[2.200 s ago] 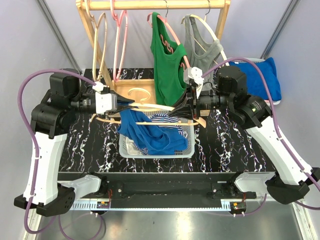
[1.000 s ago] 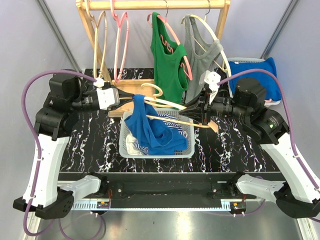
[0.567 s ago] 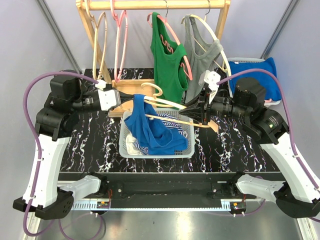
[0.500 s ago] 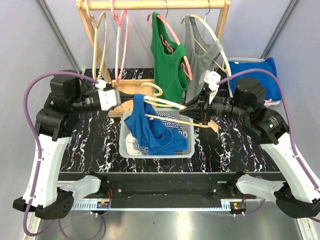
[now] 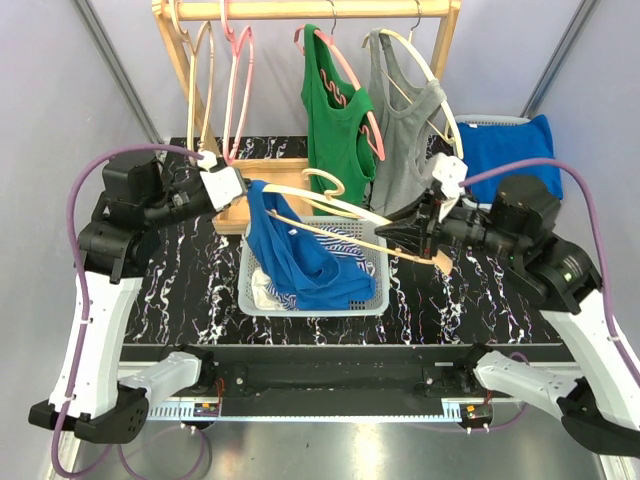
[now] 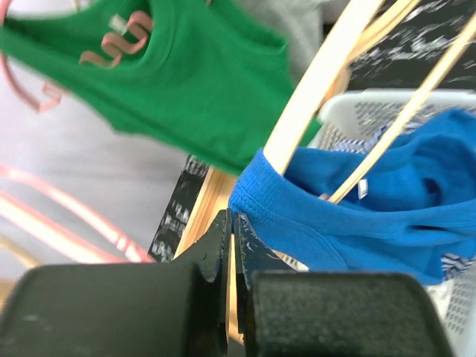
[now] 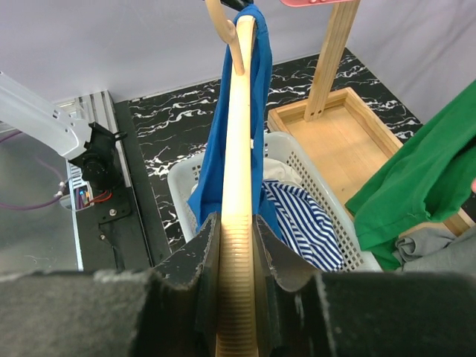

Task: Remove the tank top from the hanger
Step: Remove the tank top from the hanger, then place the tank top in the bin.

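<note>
Blue tank top (image 5: 288,255) hung bunched off the 9 o'clock end of the cream hanger (image 7: 239,119), which sat roughly level above the white basket (image 5: 300,308) at the middle of the table. Upper edge of the top was looped over that hanger tip. The rest sagged toward 5 o'clock in a loose fold, with the lower part lying inside the basket on a blue-and-white striped garment (image 7: 301,219). Fabric was plain, strong blue, with a stitched hem; a small white tag (image 6: 362,188) showed on the inside in the left wrist view. Left gripper (image 5: 246,190), at 9 o'clock of the hanger, had its jaws pinched tight together on the hem of the top, just beside the hanger tip. Right gripper (image 5: 396,232), at 3 o'clock, was clamped around the hanger's other arm, with the ribbed end of that arm between its fingers. Green tank top (image 5: 335,130) hung on the wooden rack (image 5: 310,10) at 12 o'clock of the basket, apart from the blue one.
</note>
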### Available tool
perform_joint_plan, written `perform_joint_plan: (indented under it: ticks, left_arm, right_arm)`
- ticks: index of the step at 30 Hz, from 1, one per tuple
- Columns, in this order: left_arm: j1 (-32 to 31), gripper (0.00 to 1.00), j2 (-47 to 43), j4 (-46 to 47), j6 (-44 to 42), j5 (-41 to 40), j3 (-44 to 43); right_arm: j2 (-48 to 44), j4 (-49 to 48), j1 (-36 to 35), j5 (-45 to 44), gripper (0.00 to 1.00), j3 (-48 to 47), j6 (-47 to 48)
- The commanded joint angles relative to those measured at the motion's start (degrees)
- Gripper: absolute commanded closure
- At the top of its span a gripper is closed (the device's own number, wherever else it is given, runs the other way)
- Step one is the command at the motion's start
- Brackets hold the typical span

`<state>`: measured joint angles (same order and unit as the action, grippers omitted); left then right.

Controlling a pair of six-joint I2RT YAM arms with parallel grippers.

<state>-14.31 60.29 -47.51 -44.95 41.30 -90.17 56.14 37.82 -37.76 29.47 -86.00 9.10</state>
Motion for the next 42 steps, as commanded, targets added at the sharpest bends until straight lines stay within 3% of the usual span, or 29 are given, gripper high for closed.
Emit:
perform_joint_plan:
  ticks: [1, 6, 10, 15, 20, 28, 32, 33, 34, 36, 37, 42]
  left_arm:
    - [1.82, 1.0, 0.17, 4.53, 1.0, -8.51, 1.49]
    - [2.18, 1.0, 1.06, 4.0, 1.0, -9.05, 3.76]
    - [1.13, 1.0, 2.89, 4.18, 6.34, -8.51, 4.13]
    - [-10.19, 1.0, 7.04, -3.9, 8.56, -12.82, -2.82]
    - [-13.47, 1.0, 4.49, -0.49, 8.65, -12.73, 6.22]
    - [-14.52, 0.99, 7.73, 1.54, 12.95, -15.37, 18.62]
    - [-14.79, 0.98, 8.61, 10.73, 15.59, -16.86, 24.59]
    - [-14.79, 0.88, 8.7, 11.99, 16.64, -17.04, 26.87]
    - [-14.79, 0.62, 8.79, 12.43, 16.13, -16.34, 27.93]
    - [-16.18, 0.27, 8.96, 12.96, 16.12, -16.07, 30.39]
    - [-16.98, 0.01, 9.23, 12.88, 16.47, -18.6, 30.75]
    - [-18.39, 0.01, 10.46, 10.86, 18.14, -22.48, 31.11]
  right_arm:
    - [-4.45, -0.92, 0.14, -1.87, 1.0, 0.92, -1.54]
    - [-7.53, 1.63, 0.14, -3.89, 1.0, 0.22, -1.72]
    - [-10.16, 4.01, 0.14, -7.05, 1.0, -1.72, -0.93]
    - [-12.37, -1.14, 0.14, -15.82, 1.0, -1.99, -3.99]
    - [-14.39, -6.71, 0.14, -23.48, 1.0, 0.21, -5.68]
    - [-13.87, -7.06, 0.14, -25.26, 1.0, -0.66, -6.2]
    - [-12.72, -8.03, 0.14, -24.82, 1.0, -0.66, -8.39]
    - [-12.11, -8.9, 0.23, -24.82, 1.0, -0.49, -8.75]
    - [-11.67, -9.34, 0.14, -24.99, 1.0, -0.4, -10.32]
    - [-10.36, -10.57, 0.14, -24.91, 1.0, -0.14, -13.14]
    - [-9.91, -10.84, 0.14, -24.38, 1.0, -0.14, -13.58]
    - [-6.84, -12.16, 0.14, -26.48, 1.0, -0.31, -15.43]
